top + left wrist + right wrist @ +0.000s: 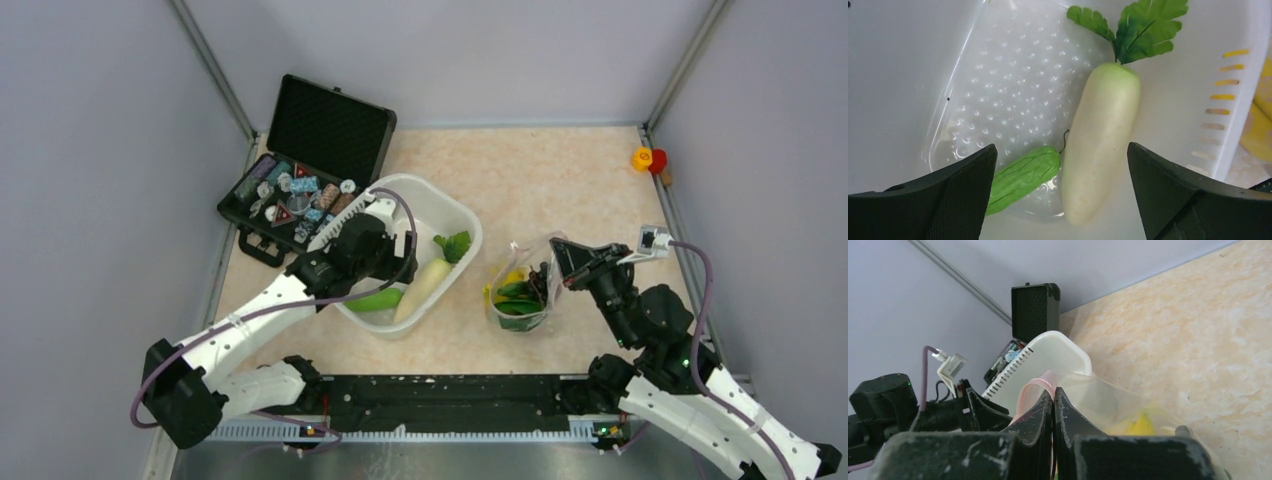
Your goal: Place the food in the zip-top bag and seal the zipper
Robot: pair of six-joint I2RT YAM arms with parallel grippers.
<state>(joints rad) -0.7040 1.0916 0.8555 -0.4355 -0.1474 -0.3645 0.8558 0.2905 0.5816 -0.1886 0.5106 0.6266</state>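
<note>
In the white tub [452,214], toward the left edge of the table [570,180]: radish [1100,145] just beside cucumber [1023,175], below the widely spread left gripper [1062,150]. Toward the right edge: zip-top bag [538,262] with green and yellow food [515,293] inside, its pinkish zipper [1034,386] pinched by the right gripper [1053,392], pressed together.
</note>
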